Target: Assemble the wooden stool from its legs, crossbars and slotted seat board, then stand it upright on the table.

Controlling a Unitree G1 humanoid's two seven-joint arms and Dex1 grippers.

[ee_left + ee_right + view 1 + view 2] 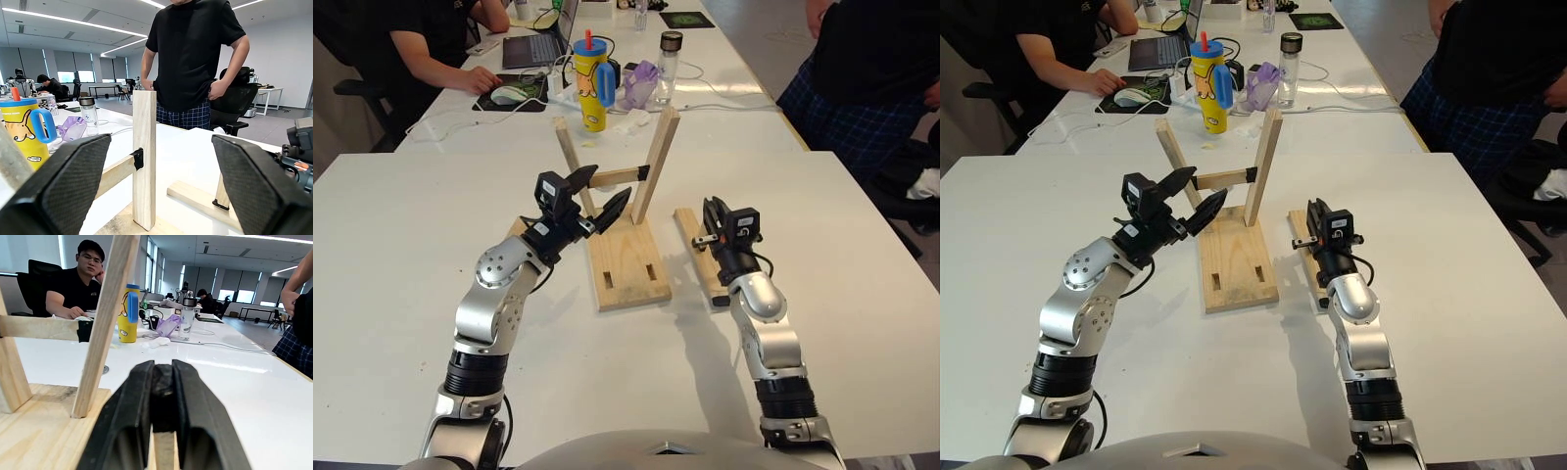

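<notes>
The slotted seat board [628, 266] lies flat on the white table. Two legs, the left one [569, 152] and the right one [657, 162], stand up from its far end, leaning and joined by a crossbar [613, 178]. My left gripper [610, 183] is open just in front of that crossbar, with its wide black pads [73, 186] apart and nothing between them. To the right of the board a loose wooden leg piece [688, 223] lies on the table. My right gripper [710, 217] is shut above it.
Beyond the table's far edge, a second table holds a yellow cup with a blue handle [591, 83], a clear bottle [668, 64], a laptop [536, 47] and cables. A person in black [867, 69] stands at the far right corner.
</notes>
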